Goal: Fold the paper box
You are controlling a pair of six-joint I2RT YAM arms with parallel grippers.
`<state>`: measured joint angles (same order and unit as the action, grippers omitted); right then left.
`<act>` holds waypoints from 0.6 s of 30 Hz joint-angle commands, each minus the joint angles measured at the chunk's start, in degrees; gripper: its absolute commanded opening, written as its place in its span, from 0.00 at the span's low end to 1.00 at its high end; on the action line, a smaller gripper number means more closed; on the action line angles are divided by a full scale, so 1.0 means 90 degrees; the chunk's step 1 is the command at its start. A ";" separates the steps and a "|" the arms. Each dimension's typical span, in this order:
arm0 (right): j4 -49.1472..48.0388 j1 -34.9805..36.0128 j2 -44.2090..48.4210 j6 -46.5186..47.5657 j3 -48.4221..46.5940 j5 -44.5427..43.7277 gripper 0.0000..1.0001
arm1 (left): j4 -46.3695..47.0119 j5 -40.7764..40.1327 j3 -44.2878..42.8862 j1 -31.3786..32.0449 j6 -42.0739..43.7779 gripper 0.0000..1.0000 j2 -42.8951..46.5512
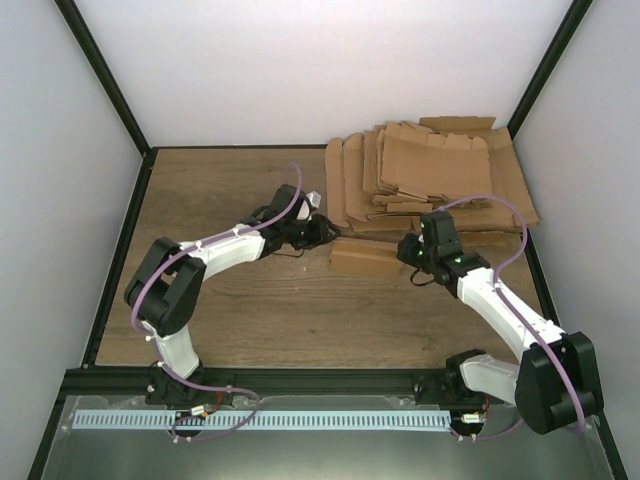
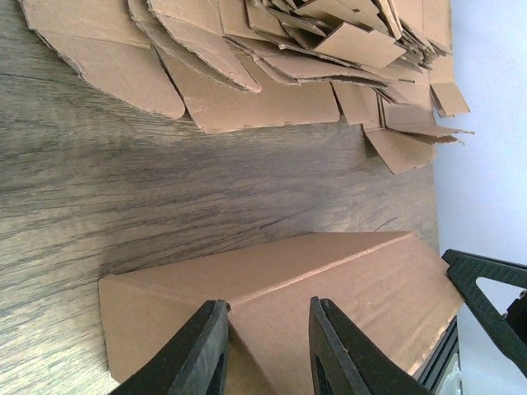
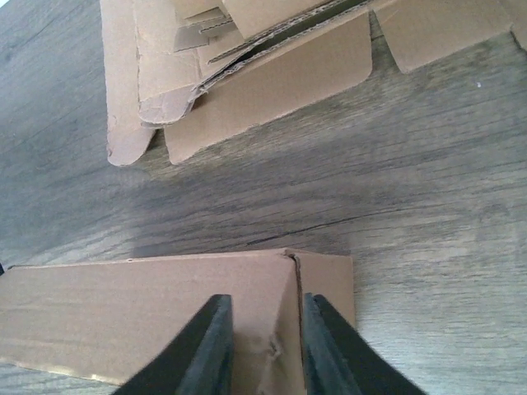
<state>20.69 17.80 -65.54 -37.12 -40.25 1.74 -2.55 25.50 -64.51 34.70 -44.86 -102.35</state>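
The paper box [image 1: 363,257] lies on the wooden table as a small oblong brown piece, just in front of the pile of flat blanks. My left gripper [image 1: 325,234] is at its left end. In the left wrist view the box [image 2: 346,280] shows a long ridge crease, and my left gripper [image 2: 266,304] has its jaws narrowly apart, around the end corner. My right gripper [image 1: 408,250] is at the right end. In the right wrist view it [image 3: 264,298] is closing over the box [image 3: 123,304] at its end fold, where the cardboard is crumpled.
A pile of many flat brown cardboard blanks [image 1: 430,180] fills the back right of the table, right behind the box; it also shows in the left wrist view [image 2: 247,58] and the right wrist view [image 3: 247,74]. Black frame posts and white walls bound the table.
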 commanded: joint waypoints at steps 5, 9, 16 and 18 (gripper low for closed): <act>-0.0131 -0.0046 0.0004 -0.0083 0.0320 0.0179 0.16 | 0.0057 -0.0060 -0.0033 0.0175 0.0055 0.26 -0.0172; -0.0186 -0.0045 -0.0005 -0.0081 0.0484 0.0133 0.12 | 0.0066 -0.0203 0.0084 0.0206 0.0140 0.25 -0.0173; -0.0352 -0.0048 -0.0059 -0.0075 0.0831 0.0119 0.11 | 0.0424 -0.0447 0.0518 0.0334 0.0215 0.22 -0.0229; -0.0353 -0.0054 -0.0078 -0.0053 0.0847 0.0105 0.12 | 0.0482 -0.0598 0.0605 0.0410 0.0286 0.20 -0.0216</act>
<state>13.78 17.69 -65.06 -37.78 -34.98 2.13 1.93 21.80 -62.08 36.03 -43.90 -102.80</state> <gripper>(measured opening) 0.115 0.213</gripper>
